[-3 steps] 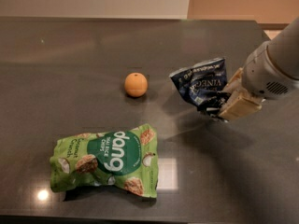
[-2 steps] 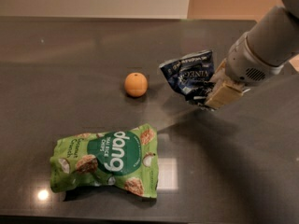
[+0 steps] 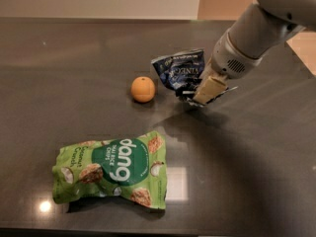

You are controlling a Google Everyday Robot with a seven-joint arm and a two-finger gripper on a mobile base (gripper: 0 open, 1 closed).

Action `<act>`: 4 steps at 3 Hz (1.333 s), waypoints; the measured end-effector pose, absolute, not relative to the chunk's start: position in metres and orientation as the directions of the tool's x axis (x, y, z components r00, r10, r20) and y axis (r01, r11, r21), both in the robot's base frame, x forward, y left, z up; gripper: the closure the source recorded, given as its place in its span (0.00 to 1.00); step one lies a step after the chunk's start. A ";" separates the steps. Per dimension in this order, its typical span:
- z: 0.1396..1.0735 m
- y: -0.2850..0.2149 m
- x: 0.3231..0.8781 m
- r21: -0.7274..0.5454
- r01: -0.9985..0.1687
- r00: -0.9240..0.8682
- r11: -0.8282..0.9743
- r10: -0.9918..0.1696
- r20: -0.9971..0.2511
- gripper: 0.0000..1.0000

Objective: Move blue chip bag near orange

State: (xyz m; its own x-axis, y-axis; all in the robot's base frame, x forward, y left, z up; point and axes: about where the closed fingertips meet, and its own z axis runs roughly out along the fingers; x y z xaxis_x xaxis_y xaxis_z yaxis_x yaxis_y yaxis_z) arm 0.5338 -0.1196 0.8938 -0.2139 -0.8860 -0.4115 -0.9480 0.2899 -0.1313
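Most of the job looks done: my claw [image 3: 198, 96] is clamped on the blue chip bag [image 3: 177, 69], just beside the orange [image 3: 143, 89], not touching it; what's left is releasing it there.

Gripper [image 3: 203, 94] jaws cover blue chip bag [image 3: 177, 71] right edge.

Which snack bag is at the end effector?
The blue chip bag, dark navy and crinkled, beside the orange; the end effector grips its edge. The green dang bag lies apart.
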 end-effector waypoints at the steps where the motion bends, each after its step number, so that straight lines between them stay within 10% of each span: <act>1: 0.887 -0.110 0.552 -0.115 -0.945 -0.233 0.307 -0.875 -0.424 0.82; 4: 0.854 -0.095 0.581 -0.072 -0.938 -0.278 0.339 -0.861 -0.425 0.13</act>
State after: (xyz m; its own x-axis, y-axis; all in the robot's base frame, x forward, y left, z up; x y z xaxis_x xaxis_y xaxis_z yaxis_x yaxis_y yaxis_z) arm 0.5815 -0.0947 0.8538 -0.2784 -0.8613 -0.4250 -0.9382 0.3386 -0.0715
